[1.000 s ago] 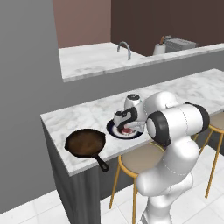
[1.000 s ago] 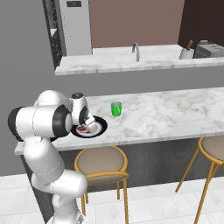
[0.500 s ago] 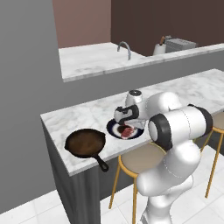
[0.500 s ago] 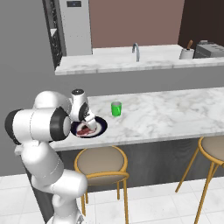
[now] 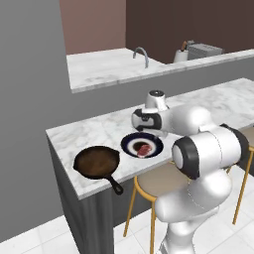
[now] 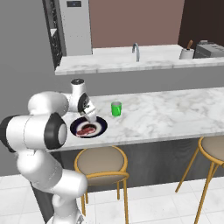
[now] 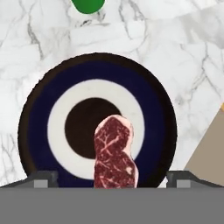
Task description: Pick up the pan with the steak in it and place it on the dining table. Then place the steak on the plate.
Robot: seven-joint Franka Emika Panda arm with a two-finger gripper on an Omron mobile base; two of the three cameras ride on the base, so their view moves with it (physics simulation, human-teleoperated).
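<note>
The steak (image 7: pixel 113 153) lies flat on the plate (image 7: pixel 39 109), reaching from the plate's dark middle to its near rim. My gripper (image 7: pixel 112 178) hovers just above it, open, its fingertips (image 7: pixel 41 178) wide apart on either side and touching nothing. From the base views the steak (image 5: pixel 144 149) (image 6: pixel 86 129) rests on the plate (image 5: pixel 130 141) (image 6: pixel 101 124) under my gripper (image 5: pixel 149 131) (image 6: pixel 91 117). The pan (image 5: pixel 96 161) sits empty on the dining table (image 5: pixel 99 131) to the plate's left, handle over the front edge.
A green cup (image 6: pixel 116 108) (image 7: pixel 87 5) stands on the dining table (image 6: pixel 175 113) just beyond the plate. Round stools (image 6: pixel 100 159) (image 5: pixel 158 181) stand below the table's front edge. Behind is a higher counter with a faucet (image 6: pixel 137 50).
The jaws have spread wide and the hand has lifted a little off the plate. The steak stays lying on the plate, and the pan has not moved.
</note>
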